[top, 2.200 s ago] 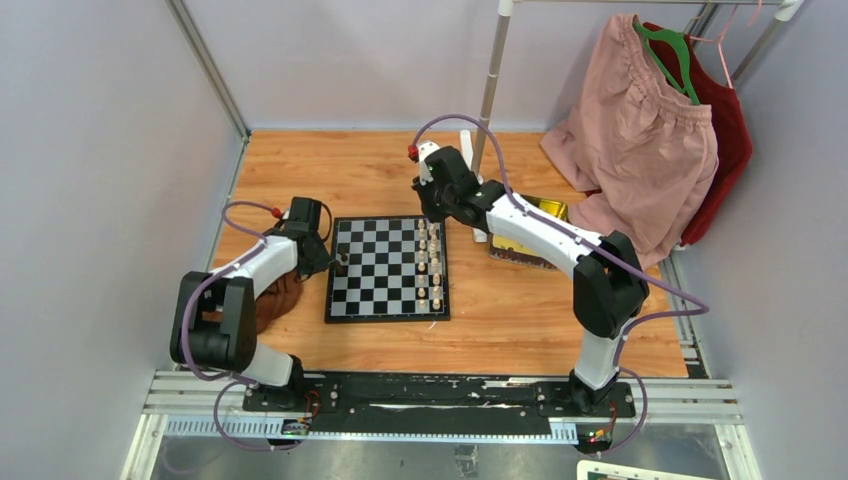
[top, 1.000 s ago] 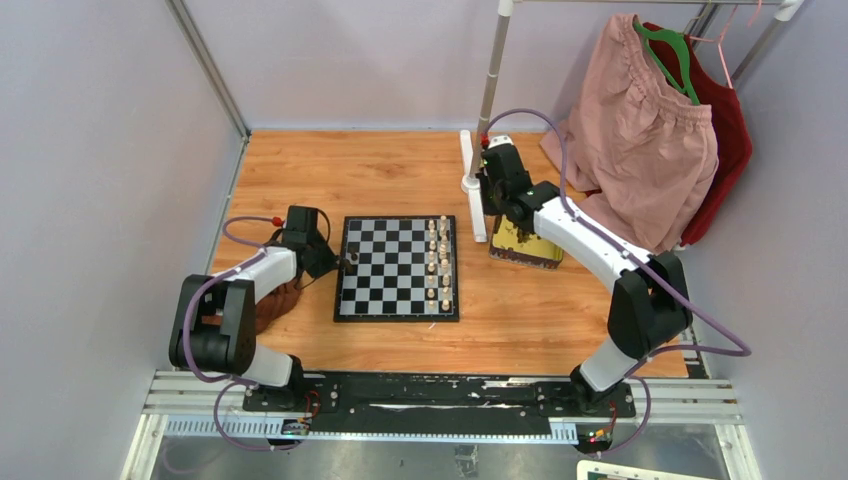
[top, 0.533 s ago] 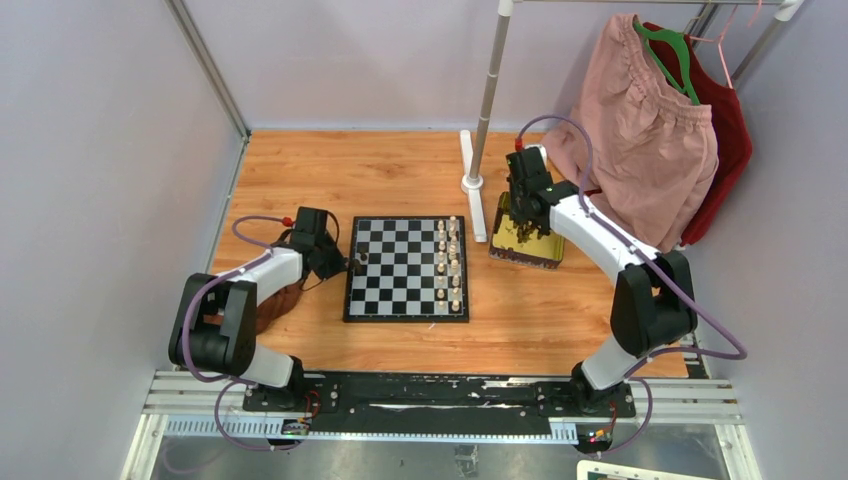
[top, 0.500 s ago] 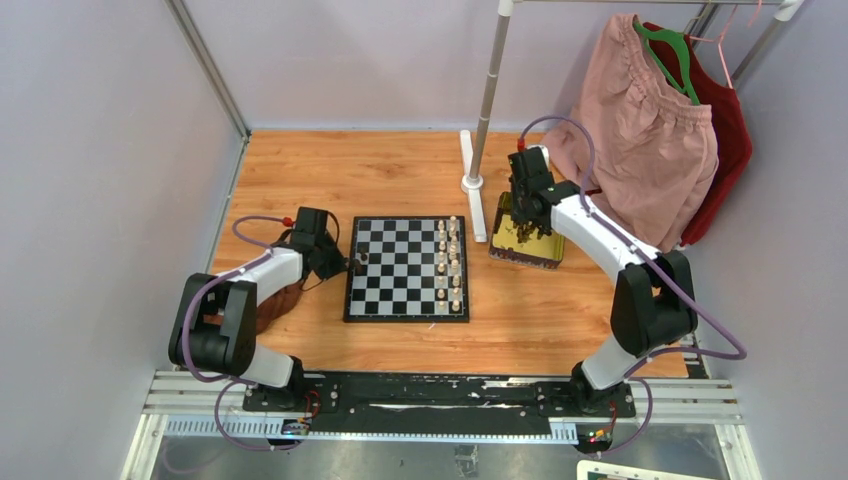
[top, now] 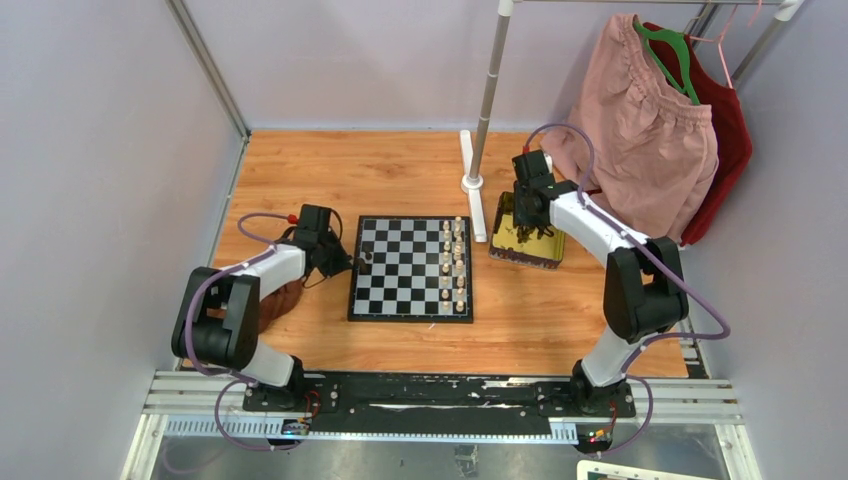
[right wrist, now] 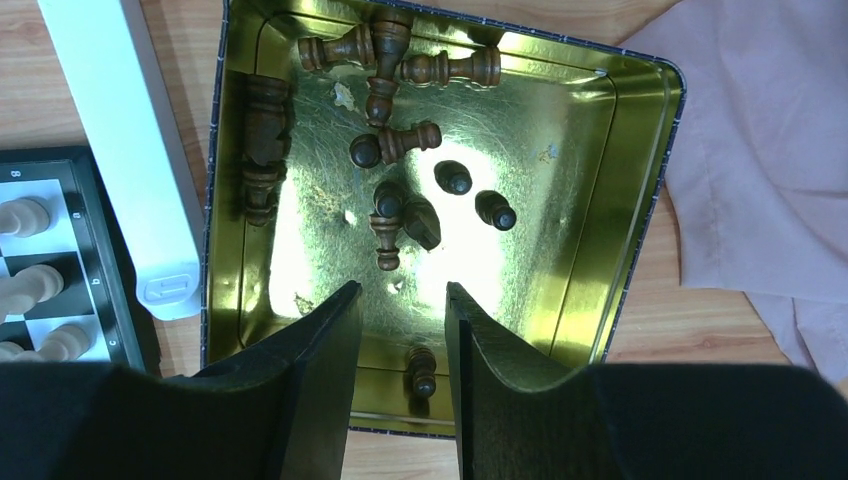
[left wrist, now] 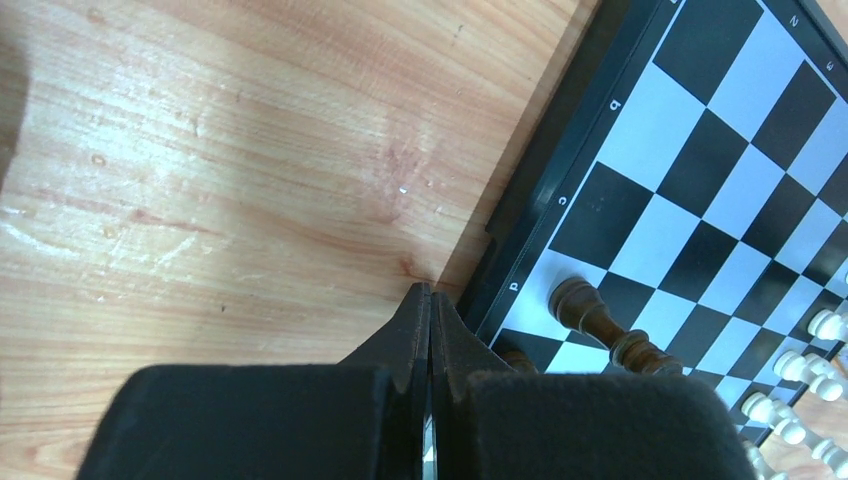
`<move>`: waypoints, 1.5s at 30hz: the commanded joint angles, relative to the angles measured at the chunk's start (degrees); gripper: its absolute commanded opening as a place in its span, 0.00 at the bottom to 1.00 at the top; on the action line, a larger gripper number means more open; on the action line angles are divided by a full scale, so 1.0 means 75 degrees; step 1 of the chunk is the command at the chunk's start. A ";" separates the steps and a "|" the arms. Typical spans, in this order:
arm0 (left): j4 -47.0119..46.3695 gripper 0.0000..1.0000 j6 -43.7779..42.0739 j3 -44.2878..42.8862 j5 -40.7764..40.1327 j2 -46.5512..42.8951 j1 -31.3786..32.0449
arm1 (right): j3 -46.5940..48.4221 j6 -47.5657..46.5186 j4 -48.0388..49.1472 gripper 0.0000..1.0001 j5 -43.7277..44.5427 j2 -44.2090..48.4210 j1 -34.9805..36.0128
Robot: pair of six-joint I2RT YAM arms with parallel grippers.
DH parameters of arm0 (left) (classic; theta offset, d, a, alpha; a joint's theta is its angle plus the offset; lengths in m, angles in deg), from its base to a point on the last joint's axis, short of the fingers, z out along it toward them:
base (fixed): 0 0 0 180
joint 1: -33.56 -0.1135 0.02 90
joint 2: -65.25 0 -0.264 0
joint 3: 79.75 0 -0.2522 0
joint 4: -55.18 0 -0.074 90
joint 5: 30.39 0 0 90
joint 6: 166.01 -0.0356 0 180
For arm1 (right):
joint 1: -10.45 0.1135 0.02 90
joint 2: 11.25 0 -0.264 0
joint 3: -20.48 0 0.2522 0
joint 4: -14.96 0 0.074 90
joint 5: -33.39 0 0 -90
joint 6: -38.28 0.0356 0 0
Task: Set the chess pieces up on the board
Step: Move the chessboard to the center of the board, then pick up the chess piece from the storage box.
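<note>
The board (top: pixel 400 290) lies mid-table, a little askew. Cream chess pieces (top: pixel 452 262) stand in two files along its right side. A dark piece (top: pixel 366 256) stands at its left edge. My left gripper (top: pixel 346 264) is shut and empty, its tip (left wrist: pixel 430 290) against the board's black rim (left wrist: pixel 520 240), just beside that dark piece (left wrist: pixel 585 310). My right gripper (top: pixel 520 222) hangs over the gold tray (top: pixel 545 256). In the right wrist view it (right wrist: pixel 400 288) is open above several dark pieces (right wrist: pixel 385 215), most lying on their sides.
A white rack foot (top: pixel 472 195) lies between the board and the gold tray's wall (right wrist: pixel 640 200), with its pole (top: pixel 490 90) rising behind. Pink cloth (top: pixel 640 130) hangs at the back right and reaches the tray's corner. A brown object (top: pixel 285 295) sits under the left arm.
The board has slid to the right with my shut left gripper following its left edge. My right gripper swung from the board to above the gold tray and opened.
</note>
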 commanded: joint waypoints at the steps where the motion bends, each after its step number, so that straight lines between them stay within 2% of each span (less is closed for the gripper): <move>1: 0.0126 0.00 -0.0073 -0.0210 0.0204 0.0268 0.0091 | 0.0036 0.0139 -0.0198 0.41 -0.0117 -0.0241 -0.0180; 12: 0.0537 0.00 -0.0257 -0.0464 -0.0144 0.0422 0.0091 | 0.0064 0.0150 -0.0198 0.41 -0.0244 -0.0669 -0.0329; 14: 0.0708 0.10 -0.0278 -0.0501 -0.0324 0.0398 0.0090 | 0.0093 0.0155 -0.0197 0.41 -0.0269 -0.0757 -0.0365; 16: 0.0753 0.28 -0.0261 -0.0492 -0.0439 0.0342 0.0082 | 0.0117 0.0149 -0.0199 0.41 -0.0293 -0.0829 -0.0402; 18: 0.0744 0.41 -0.0270 -0.0481 -0.0613 0.0274 0.0089 | 0.0146 0.0144 -0.0198 0.40 -0.0318 -0.0897 -0.0436; 23: 0.0807 0.53 -0.0360 -0.0543 -0.0743 0.0198 0.0084 | 0.0221 0.0149 -0.0198 0.40 -0.0359 -0.1041 -0.0506; 45: 0.1162 0.53 -0.0576 -0.0279 -0.1597 -0.0552 0.0079 | 0.0535 0.0055 -0.0010 0.34 -0.0556 -0.1335 -0.0577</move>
